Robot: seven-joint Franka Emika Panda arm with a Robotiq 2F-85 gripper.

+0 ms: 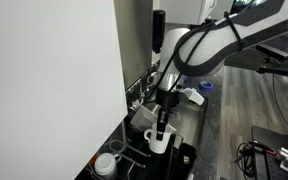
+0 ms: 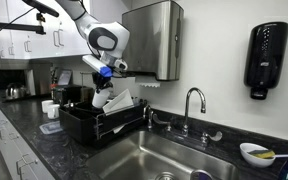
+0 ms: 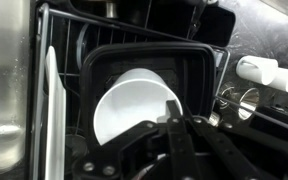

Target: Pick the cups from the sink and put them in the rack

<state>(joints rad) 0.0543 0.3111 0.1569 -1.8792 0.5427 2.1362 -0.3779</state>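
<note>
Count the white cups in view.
3. One plain white cup held by the gripper in the black wire rack; two white cups on the dark counter. Others may be hidden.

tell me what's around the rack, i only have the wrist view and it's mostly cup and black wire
observer: the rack sits on the dark counter right next to the sink, with the tap behind the basin.
operator: anything else on that counter
observer: two white cups stand on it beside the rack.
operator: how am i coming in
observer: the arm bends down at a tilt, gripper closed on the plain white cup.
</note>
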